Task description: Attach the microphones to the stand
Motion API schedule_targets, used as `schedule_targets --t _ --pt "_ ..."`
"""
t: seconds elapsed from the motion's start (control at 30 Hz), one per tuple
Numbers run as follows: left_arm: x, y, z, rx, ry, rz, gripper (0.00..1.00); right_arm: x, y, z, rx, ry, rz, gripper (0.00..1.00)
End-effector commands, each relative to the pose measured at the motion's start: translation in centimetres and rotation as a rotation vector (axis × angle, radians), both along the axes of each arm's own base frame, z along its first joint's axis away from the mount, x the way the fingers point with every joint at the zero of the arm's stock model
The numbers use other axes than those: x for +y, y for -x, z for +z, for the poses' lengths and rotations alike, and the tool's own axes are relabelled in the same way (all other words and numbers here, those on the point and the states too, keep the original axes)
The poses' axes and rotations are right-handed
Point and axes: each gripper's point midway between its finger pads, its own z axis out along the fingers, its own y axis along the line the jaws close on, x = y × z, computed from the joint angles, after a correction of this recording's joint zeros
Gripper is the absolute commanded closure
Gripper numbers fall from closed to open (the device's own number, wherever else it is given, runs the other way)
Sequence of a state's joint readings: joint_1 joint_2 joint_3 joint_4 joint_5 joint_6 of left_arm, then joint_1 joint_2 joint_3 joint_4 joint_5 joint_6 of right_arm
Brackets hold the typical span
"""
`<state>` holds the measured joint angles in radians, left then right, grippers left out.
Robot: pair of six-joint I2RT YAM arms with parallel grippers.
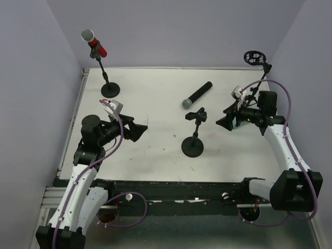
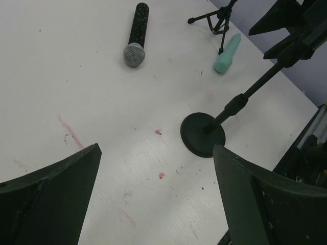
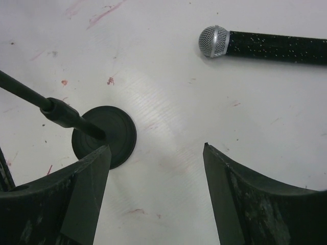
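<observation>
The red microphone (image 1: 95, 43) with a grey mesh head sits in the clip of the far-left stand (image 1: 110, 89). The black microphone (image 1: 197, 95) lies on the table, also in the left wrist view (image 2: 137, 33) and the right wrist view (image 3: 260, 45). The mint-green microphone (image 2: 227, 53) lies on the table by a tripod stand (image 2: 217, 18); the right arm partly hides it from the top view. The middle stand (image 1: 193, 146) has an empty clip (image 1: 196, 114). My left gripper (image 1: 139, 130) (image 2: 156, 148) is open and empty, left of that stand. My right gripper (image 1: 224, 120) (image 3: 156, 147) is open and empty, right of it.
The middle stand's round base shows in the left wrist view (image 2: 202, 134) and the right wrist view (image 3: 104, 135). A ringed stand top (image 1: 254, 57) rises at the far right by the wall. Walls enclose the white table (image 1: 155, 104) on three sides.
</observation>
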<state>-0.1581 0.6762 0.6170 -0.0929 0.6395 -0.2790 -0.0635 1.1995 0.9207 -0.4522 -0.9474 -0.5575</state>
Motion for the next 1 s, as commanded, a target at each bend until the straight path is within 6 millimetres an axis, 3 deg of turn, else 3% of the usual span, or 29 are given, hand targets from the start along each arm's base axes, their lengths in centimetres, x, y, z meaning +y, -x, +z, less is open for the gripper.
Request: schedule_targets --t 0.0,0.13,0.27,0.43,0.57,0.6,0.83,0.97 --pt "0.1 -0.3 0.8 0.034 0.012 0.014 0.01 -1.7 -1.0 -0.2 0.004 0.003 -0.102 0.18" --pt "-0.2 -1.4 -0.2 0.102 0.024 0.023 0.02 -1.8 -1.2 -1.1 0.07 -0.026 -0.115 0.18" --pt "-1.1 -4.0 -1.8 0.31 0.015 0.036 0.02 -1.6 -1.9 -1.5 0.155 -0.074 -0.138 0.18" --pt "-4.8 -7.0 -2.6 0.41 -0.09 -0.014 0.01 -1.9 -2.9 -2.0 0.257 -0.105 -0.221 0.18" --pt "-8.0 -10.7 -2.6 0.453 -0.201 -0.043 0.02 -2.5 -3.5 -2.1 0.286 -0.104 -0.279 0.18" --pt "-8.9 -11.6 -3.7 0.486 -0.232 -0.057 0.02 -2.6 -3.5 -2.1 0.283 -0.1 -0.285 0.18" --pt "-14.5 -16.6 -5.0 0.514 -0.363 -0.127 0.01 -2.8 -3.6 -1.2 0.24 -0.094 -0.315 0.18" --pt "-16.6 -19.0 -6.6 0.538 -0.408 -0.141 0.02 -2.9 -3.6 -0.9 0.232 -0.097 -0.317 0.18"
